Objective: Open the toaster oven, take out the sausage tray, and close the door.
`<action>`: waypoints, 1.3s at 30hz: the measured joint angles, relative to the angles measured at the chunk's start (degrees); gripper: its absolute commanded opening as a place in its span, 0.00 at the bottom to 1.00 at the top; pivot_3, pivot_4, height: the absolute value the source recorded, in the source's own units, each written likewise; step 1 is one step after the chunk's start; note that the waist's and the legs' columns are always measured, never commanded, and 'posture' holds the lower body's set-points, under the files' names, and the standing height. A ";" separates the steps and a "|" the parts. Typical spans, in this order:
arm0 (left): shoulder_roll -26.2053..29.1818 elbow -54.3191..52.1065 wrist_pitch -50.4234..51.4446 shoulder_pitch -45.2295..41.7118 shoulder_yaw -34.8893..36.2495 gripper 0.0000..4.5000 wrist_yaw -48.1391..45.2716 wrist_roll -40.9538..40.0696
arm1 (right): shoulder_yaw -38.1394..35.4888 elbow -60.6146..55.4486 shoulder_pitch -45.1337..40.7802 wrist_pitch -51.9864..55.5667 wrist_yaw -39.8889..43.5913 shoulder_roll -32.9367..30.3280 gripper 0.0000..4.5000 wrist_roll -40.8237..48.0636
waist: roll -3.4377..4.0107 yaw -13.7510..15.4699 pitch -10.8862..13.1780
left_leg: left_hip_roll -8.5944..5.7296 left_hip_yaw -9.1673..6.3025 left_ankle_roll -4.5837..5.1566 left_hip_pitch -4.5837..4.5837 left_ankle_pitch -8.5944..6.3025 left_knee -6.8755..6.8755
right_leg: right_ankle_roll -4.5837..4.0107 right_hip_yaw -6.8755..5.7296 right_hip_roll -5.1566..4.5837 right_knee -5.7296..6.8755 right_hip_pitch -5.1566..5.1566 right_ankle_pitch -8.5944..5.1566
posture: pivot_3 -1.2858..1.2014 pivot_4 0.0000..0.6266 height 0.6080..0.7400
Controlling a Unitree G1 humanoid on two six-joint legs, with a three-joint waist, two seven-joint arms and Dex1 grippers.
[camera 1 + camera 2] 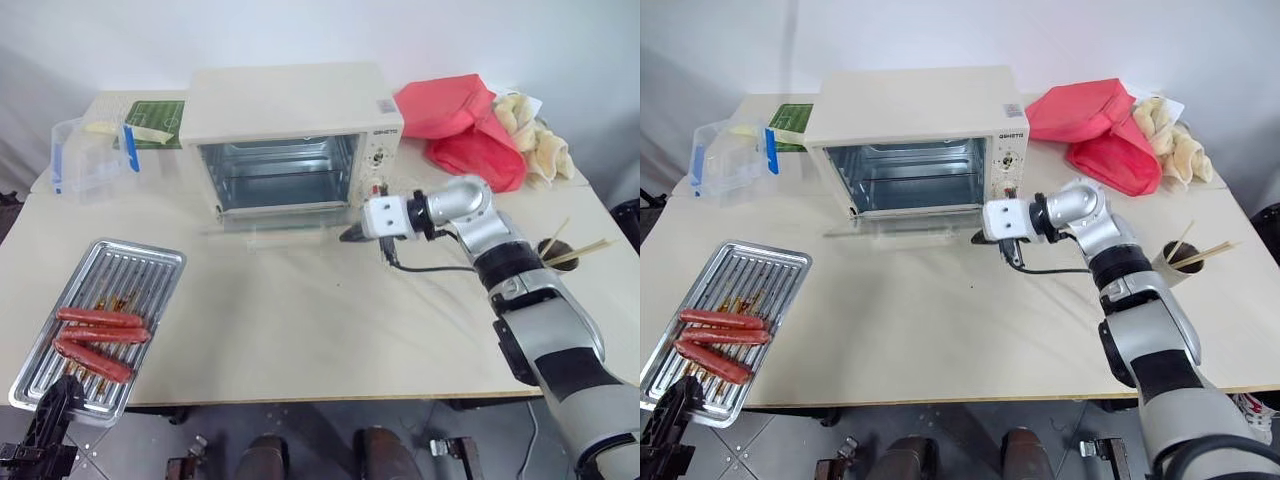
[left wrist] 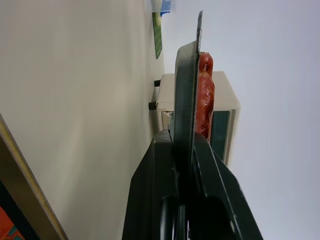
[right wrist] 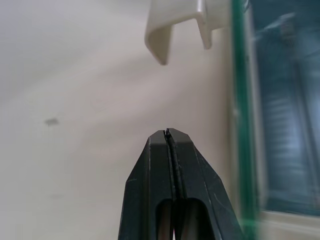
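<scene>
From my head, the toaster oven [image 1: 295,140] stands at the back of the table [image 1: 330,320] with its door [image 1: 275,233] only partly open. My right gripper [image 1: 350,235] hangs just off the door's right end, fingers pressed together, empty. The sausage tray [image 1: 100,325] sits at the table's near left edge.

Along my left wrist, my left gripper [image 2: 186,150] pinches the tray's rim.

Along my right wrist, my closed fingertips point past the door's handle [image 3: 180,25].
</scene>
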 measured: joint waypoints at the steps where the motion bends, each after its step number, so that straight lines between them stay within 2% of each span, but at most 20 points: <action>1: 0.00 0.44 0.11 -0.24 0.27 0.00 0.05 0.00 | -0.73 0.60 -1.15 0.16 -0.64 0.41 0.01 0.18 | 0.00 -0.15 0.00 | 0.00 0.00 0.00 0.00 0.00 -0.02 | 0.00 0.00 0.00 0.00 -0.01 0.00 | 0.52 0.24 1.00; 14: 0.78 0.88 1.78 -1.75 -0.01 0.00 1.19 0.00 | -4.08 7.68 -9.57 1.59 -8.41 4.59 0.01 0.22 | -0.01 -0.10 0.00 | 0.00 -0.01 0.01 0.00 -0.03 -0.04 | 0.00 -0.02 -0.05 0.00 -0.01 0.00 | 0.52 0.24 1.00; 19: 3.52 1.28 3.13 -3.58 -3.17 0.00 2.02 0.00 | -4.80 9.14 -9.74 2.26 -8.62 4.99 0.01 0.35 | 0.01 -0.07 0.01 | -0.03 -0.01 0.01 0.00 -0.02 -0.02 | 0.00 -0.02 -0.04 0.04 -0.01 0.00 | 0.52 0.24 1.00; 24: 8.45 3.21 4.60 -7.09 -7.56 0.00 3.46 0.02 | -5.60 9.16 -9.82 2.97 -8.58 5.38 0.01 0.50 | 0.02 -0.16 0.02 | -0.05 -0.01 0.01 -0.01 -0.02 -0.02 | 0.01 -0.01 -0.04 0.29 -0.14 0.00 | 0.52 0.24 1.00; 28: 14.56 5.61 7.06 -11.75 -13.66 0.00 4.50 0.03 | -6.46 8.46 -9.85 6.06 -5.27 4.79 0.01 2.32 | 0.03 -0.19 0.02 | -0.05 0.00 -0.02 -0.01 -0.01 -0.01 | 0.01 0.01 -0.02 0.45 -0.22 0.00 | 0.52 0.24 1.00; 34: 23.54 9.72 11.20 -20.42 -23.07 0.00 4.99 0.07 | -6.80 3.53 -9.44 11.17 2.91 -1.62 0.01 3.40 | 0.04 0.13 0.03 | -0.15 -0.06 -0.01 -0.07 0.00 -0.04 | 0.03 -0.02 -0.06 0.52 -0.30 0.02 | 0.52 0.24 1.00; 39: 28.13 13.89 13.93 -28.35 -30.58 0.00 4.99 0.06 | -6.15 -0.27 -6.11 13.34 8.23 -6.62 0.01 3.29 | 0.04 -0.25 0.03 | -0.14 -0.01 -0.02 -0.06 0.00 -0.12 | 0.05 -0.02 -0.04 0.62 -0.42 0.02 | 0.52 0.24 1.00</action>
